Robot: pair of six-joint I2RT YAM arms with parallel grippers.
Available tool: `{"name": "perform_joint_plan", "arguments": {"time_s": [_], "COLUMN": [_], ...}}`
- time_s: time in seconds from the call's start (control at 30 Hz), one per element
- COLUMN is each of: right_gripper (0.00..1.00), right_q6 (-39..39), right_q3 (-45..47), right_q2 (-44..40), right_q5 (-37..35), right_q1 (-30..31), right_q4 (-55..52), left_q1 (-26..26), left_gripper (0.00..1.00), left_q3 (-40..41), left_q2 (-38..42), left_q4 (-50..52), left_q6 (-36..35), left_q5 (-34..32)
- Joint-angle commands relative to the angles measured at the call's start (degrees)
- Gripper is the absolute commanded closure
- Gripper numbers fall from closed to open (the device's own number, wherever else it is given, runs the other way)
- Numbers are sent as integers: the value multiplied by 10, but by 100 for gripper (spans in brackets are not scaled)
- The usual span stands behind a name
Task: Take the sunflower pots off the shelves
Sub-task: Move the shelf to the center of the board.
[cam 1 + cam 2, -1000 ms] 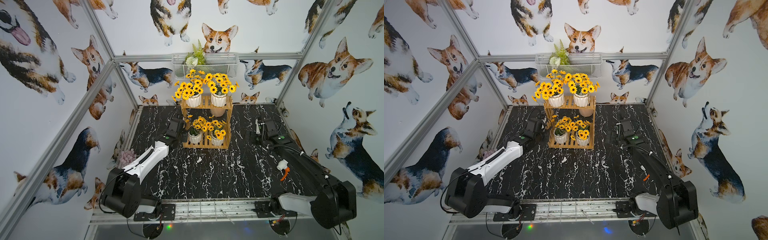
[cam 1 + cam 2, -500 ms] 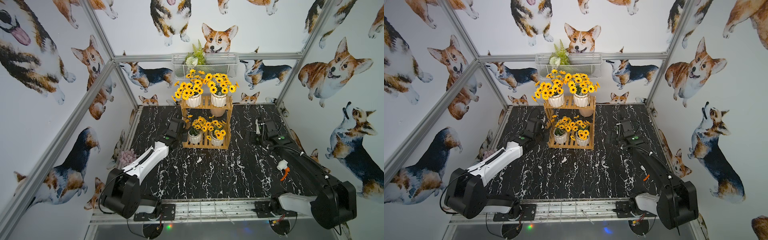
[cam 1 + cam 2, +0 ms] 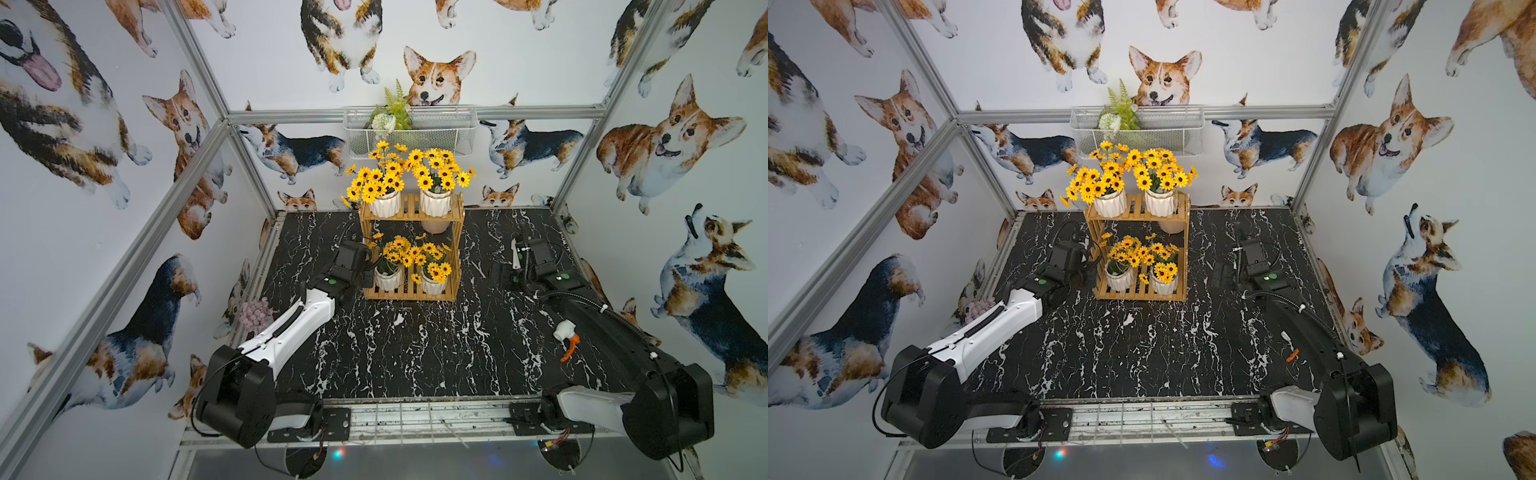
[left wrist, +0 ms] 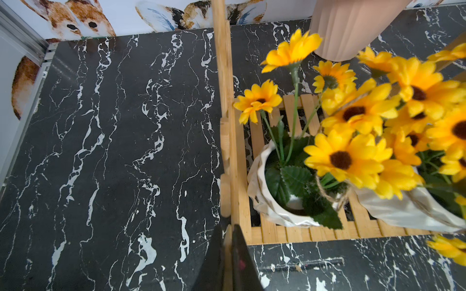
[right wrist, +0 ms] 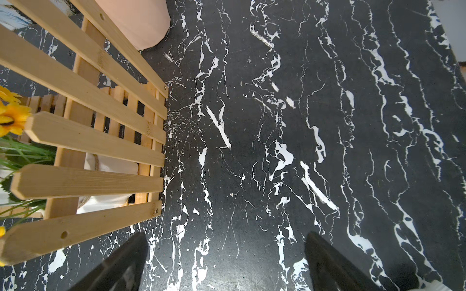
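Around shelves (image 4: 223,75) post: left hand (image 4: 228,235), tight.

No legible text, labels or numbers anywhere.

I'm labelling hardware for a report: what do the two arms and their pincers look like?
Left arm: white forearm with a black ribbed strip, bulky black joints. Right arm: mostly black, with a corrugated hose. Each wrist bears a green dot. The left pincer and right pincer are black.

White ribbed sunflower pots (image 3: 385,204), yellow dark-centred blooms (image 3: 376,183) (honey-yellow shelves (image 3: 409,212), black white-veined tabletop (image 3: 415,353))
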State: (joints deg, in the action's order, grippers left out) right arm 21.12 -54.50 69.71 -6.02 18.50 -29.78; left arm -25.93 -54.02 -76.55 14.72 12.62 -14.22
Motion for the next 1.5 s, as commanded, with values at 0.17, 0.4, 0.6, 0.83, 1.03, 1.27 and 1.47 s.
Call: {"name": "perform_joint_plan", "arguments": {"time_s": [0.17,0.4,0.6,0.83,1.03,1.27,1.47], "right_gripper": [0,0,0,0,0,0,0], "right_q6": [2,5,6,7,8,8,7], "right_q3": [1,3,5,6,6,7,6], "right_q2": [-5,-7,-11,-16,-18,-19,-19], "right_q5": [4,7,7,5,6,6,7], "right_q1": [1,1,2,3,4,5,5], "right_q4": [9,9,8,5,2,2,1], "left_q1": [-15,-43,-63,-70,-71,-76,-83], "left_gripper": [100,100,100,100,100,100,100], "left_q3": [36,67,80,96,102,112,119], "left_q2": [43,69,91,127,143,156,169], "left_q4": [-37,-33,-23,-13,-5,-10,-11], "left_q6": [26,40,49,57,60,79,86], "left_q5": [-34,-54,-68,-78,-76,-83,-89]}}
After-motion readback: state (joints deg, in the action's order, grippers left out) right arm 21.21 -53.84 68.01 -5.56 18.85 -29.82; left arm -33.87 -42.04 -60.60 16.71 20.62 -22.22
